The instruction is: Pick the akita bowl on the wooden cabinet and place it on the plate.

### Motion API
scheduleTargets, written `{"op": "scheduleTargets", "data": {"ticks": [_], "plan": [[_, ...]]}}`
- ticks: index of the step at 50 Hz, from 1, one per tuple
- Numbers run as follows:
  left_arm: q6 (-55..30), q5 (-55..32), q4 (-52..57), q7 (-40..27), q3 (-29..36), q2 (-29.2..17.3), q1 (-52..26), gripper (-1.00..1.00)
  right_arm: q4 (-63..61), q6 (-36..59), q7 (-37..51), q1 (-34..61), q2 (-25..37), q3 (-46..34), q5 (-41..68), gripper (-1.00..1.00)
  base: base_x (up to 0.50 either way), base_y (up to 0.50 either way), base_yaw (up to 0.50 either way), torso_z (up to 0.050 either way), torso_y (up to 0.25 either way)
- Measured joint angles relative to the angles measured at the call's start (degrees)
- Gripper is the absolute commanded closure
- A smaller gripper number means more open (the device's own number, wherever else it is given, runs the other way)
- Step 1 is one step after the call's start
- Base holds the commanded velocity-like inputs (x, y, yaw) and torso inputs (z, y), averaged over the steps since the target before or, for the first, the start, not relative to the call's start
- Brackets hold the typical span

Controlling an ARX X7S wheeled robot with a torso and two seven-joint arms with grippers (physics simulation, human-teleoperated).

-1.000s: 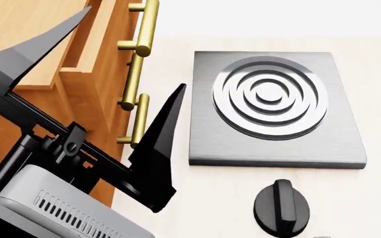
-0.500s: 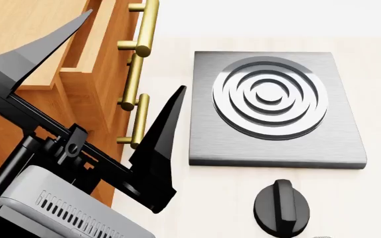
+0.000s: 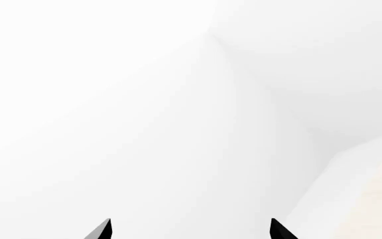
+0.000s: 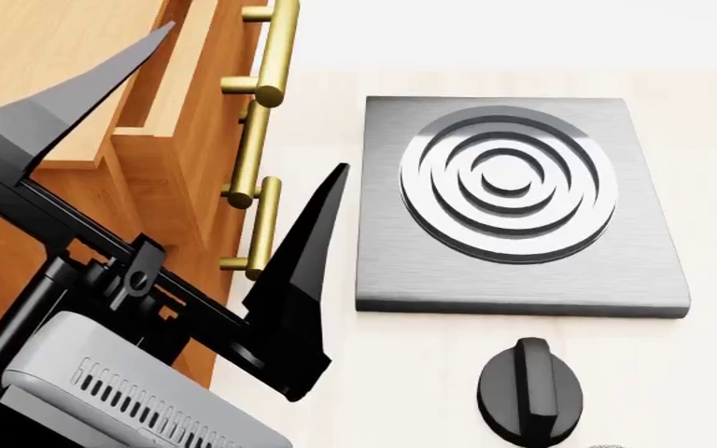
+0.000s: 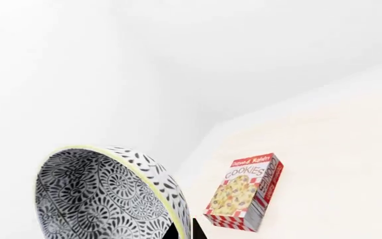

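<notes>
The pick looks done and the placing is still to come. In the right wrist view the akita bowl point(image 5: 105, 194), black-and-white patterned with a pale yellow rim, sits tipped on its side right at the right claw point(image 5: 184, 230), whose dark fingertips meet at the bowl's rim; I judge the claw clenched on that rim and the bowl lifted off the wooden cabinet point(image 4: 97, 112). Beyond the bowl a red-and-white cookies box point(image 5: 244, 191) stands on the pale table point(image 5: 337, 164), well apart from it.

The plate is in none of the current views, so the bowl has yet to be carried to it and set down. The right arm itself does not appear in the head view, so I cannot place the bowl against the cabinet.

Nearest in the head view, the left claw point(image 4: 165, 126) fills the lower left, its two black fingers spread wide and holding nothing, raised in front of the cabinet's brass handles point(image 4: 265, 140). Its wrist camera sees only white background and a strip of table.

Farther from the cabinet across the table lie a black knob point(image 4: 530, 392) and a grey stove plate point(image 4: 521, 205) with concentric rings.
</notes>
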Motion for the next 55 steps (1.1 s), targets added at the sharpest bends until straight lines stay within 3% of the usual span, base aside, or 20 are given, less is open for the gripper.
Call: {"op": "scheduleTargets", "data": {"ticks": [27,55], "plan": [[1.3,0.1,-0.7,-0.5,0.0,-0.4,0.8,-1.0,0.0,-4.6,0.0,3.1,-7.1,2.5,8.3,1.0,0.0,0.0,0.0,0.0,0.0],[2.7,0.1,-1.6,-1.2,-0.1,-1.0,1.8,-1.0,3.3,2.7,0.1,6.5,0.1,-4.5,17.4,1.0,0.0,0.0,0.0,0.0,0.0]]}}
